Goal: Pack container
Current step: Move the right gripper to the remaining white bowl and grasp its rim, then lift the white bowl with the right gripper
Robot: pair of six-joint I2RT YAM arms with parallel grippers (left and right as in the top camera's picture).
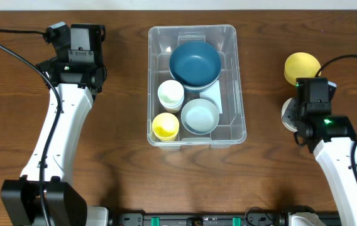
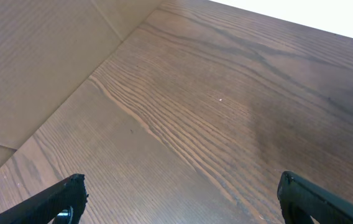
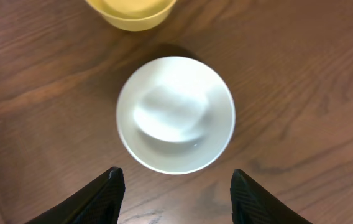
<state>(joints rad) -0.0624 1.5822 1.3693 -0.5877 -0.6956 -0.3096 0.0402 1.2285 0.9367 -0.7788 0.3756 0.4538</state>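
The clear container (image 1: pixel 235 75) stands mid-table, holding a dark blue bowl (image 1: pixel 194 61), a white cup (image 1: pixel 170 94), a yellow cup (image 1: pixel 164 125) and a pale blue bowl (image 1: pixel 200 116). A white label (image 1: pixel 212 94) shows on its floor. A white bowl (image 3: pixel 175 113) sits on the table to the right, partly hidden under my right arm in the overhead view (image 1: pixel 286 113). My right gripper (image 3: pixel 176 183) hovers above it, open, the fingers empty and just short of the bowl's near rim. My left gripper (image 2: pixel 181 185) is wide open over bare wood at the far left.
A yellow bowl (image 1: pixel 302 66) sits just beyond the white bowl, its rim showing in the right wrist view (image 3: pixel 133 15). A brown cardboard wall (image 2: pixel 33 56) borders the table beside the left gripper. Black cables trail off both arms.
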